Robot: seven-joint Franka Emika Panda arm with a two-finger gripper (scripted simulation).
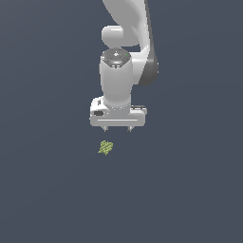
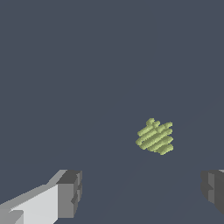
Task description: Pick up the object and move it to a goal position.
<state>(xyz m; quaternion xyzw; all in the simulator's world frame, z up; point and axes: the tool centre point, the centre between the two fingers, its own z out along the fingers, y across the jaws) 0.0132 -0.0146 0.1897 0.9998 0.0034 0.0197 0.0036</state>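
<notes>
The white Panda arm (image 1: pixel 124 52) comes down from twelve o'clock in the exterior view and ends near the middle of the frame, wrist turned straight down, probably so the hand can drop vertically onto something small lying flat. Below it, the gripper (image 1: pixel 117 129) has its two short fingertips spread well apart with nothing between them; the wrist view confirms this, with one dark pad (image 2: pixel 70 192) and the other pad (image 2: pixel 213 190) standing at opposite sides and bare floor (image 2: pixel 87 65) between. The smallest thing is the object (image 1: pixel 106 148), a jagged yellow-green lump resting on the dark floor at about seven o'clock from the gripper, near it but apart. In the wrist view the lump (image 2: pixel 155 137) lies off the midline between the pads, nearer one pad, so the hand would likely need a small sideways correction before descending. No goal marker is visible.
</notes>
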